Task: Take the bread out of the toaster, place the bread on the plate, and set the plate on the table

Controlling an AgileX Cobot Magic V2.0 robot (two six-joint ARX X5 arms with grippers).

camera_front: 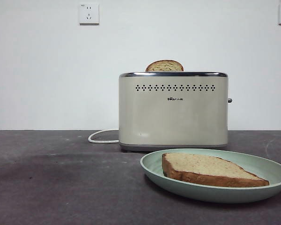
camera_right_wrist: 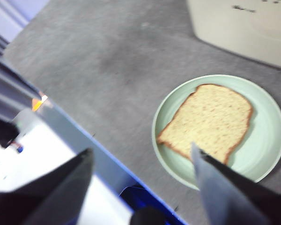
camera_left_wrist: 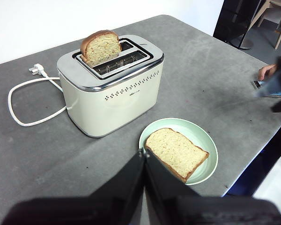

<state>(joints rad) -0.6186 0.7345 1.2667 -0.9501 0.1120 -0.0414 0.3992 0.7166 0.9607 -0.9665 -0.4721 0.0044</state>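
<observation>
brown-crusted bread slice lies flat on pale mint round plate on dark grey bench; left end effector pressed together, right end effector spread.

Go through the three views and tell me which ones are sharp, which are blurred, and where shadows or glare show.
Front view: sharp and evenly lit, a soft shadow on the table under the plate, a highlight on the toaster chrome rim. Left wrist view: crisp on the toaster and both bread slices; its own shut fingers are dark and soft. Right wrist view: blurred throughout, open fingers smeared, plate edges soft.
</observation>
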